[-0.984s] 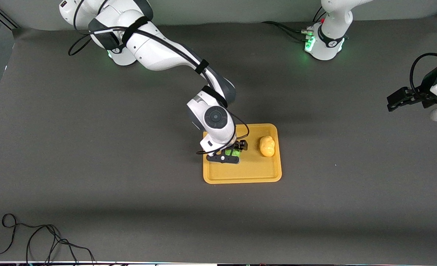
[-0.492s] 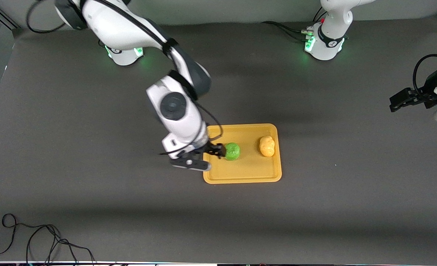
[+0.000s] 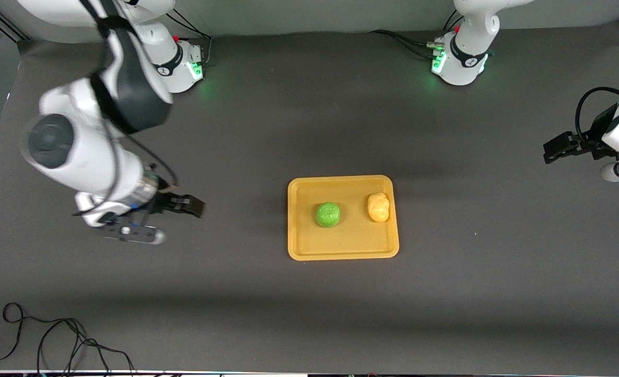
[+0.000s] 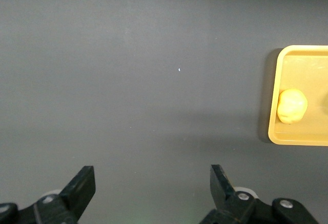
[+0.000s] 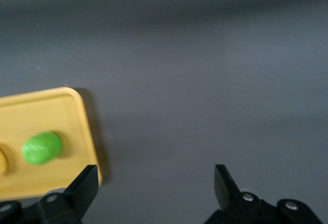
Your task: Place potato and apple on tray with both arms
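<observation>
both fruits on the tray, both grippers empty

the right arm's black two-finger gripper (image 3: pixel 183 205) hangs over bare table toward the right arm's end, well apart from the tray; its fingers (image 5: pixel 84 185) are spread wide with nothing between them. a loose black cable (image 3: pixel 53 340) lies on the dark grey table (image 3: pixel 309 314) near the front camera at that same end.

the flat rectangular orange-yellow plastic tray (image 3: pixel 343 250) with rounded corners and a low rim sits around the middle of the table. on it rests the small bright green round apple (image 3: pixel 328 214), on the part of the tray toward the right arm's end. beside it, toward the left arm's end and just inside the rim, lies the small lumpy yellow-orange potato (image 3: pixel 378 207). the two are near each other but apart, and nothing touches either.

the left arm's black two-finger gripper (image 3: pixel 558 147) hangs over bare table at the left arm's end, well apart from the tray, its fingers (image 4: pixel 82 185) also spread wide and empty.
</observation>
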### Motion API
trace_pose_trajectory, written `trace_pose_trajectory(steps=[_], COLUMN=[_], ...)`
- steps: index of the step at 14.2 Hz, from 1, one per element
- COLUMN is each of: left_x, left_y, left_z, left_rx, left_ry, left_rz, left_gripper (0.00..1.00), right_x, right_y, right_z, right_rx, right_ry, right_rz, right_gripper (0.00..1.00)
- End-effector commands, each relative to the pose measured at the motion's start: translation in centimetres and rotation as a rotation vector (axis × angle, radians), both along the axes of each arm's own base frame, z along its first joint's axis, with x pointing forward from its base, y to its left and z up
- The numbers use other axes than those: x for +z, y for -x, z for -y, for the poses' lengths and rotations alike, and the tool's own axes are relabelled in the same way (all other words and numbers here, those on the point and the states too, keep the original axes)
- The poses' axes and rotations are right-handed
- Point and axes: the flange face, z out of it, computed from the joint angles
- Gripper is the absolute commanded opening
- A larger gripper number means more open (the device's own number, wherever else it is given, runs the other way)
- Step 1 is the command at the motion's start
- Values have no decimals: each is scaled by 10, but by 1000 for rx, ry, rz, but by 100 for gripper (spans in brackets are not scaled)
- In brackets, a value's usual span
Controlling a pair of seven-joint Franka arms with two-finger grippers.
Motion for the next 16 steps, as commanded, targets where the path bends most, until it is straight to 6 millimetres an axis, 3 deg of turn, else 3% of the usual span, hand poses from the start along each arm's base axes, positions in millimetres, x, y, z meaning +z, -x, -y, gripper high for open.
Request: trace_pose_trajectory(steps=[1, 6, 9, 11, 13, 16], left_x=[4, 2, -5, -4, -3, -3], left_y=[1, 2, 1, -1, -4, -3], left_z=[-1, 2, 2, -2, -2, -5], left_rx=[-5, -16, -18, -14, -13, -8], left_ry=[32, 52, 47, 49, 47, 45], left_rz=[14, 0, -6, 2, 23, 19], left_gripper=[100, 100, 100, 100, 100, 100], right_x=[44, 90, 92, 95, 83, 86], right_y=[25, 46, 59, 66, 84, 87], right_z=[49, 141, 187, 198, 200, 198], right_rx=[35, 62, 20, -6, -11, -16], right_ry=[2, 5, 6, 16, 32, 31], right_rz=[12, 77, 80, 84, 73, 80], right_gripper=[100, 100, 100, 100, 100, 100])
